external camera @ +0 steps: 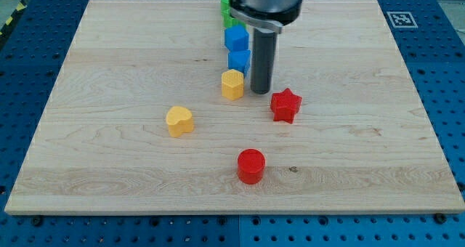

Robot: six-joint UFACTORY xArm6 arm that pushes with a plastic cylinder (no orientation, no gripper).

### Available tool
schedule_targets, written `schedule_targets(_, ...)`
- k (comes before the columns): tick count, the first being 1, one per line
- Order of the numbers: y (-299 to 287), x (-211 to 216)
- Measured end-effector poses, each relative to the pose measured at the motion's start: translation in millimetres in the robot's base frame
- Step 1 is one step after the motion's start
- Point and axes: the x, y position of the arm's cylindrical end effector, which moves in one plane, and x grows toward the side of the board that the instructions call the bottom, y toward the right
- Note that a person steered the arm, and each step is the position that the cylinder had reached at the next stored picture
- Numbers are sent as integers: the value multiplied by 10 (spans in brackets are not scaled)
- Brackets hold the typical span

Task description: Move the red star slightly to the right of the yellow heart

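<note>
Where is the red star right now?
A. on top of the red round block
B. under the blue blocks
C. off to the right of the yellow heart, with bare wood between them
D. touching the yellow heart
C: the red star sits well to the view's right of the yellow heart, just beside my tip.

Looks like a robotics lab bench to me. There's a wooden board (109, 80) sitting on a blue perforated table (436, 73), a printed marker tag (401, 19) in the board's top right corner, and hazard tape (10, 22) at the view's top left.
</note>
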Motion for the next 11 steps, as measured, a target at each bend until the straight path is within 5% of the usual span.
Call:
schedule_targets(2,379,23)
schedule_targets(11,141,361)
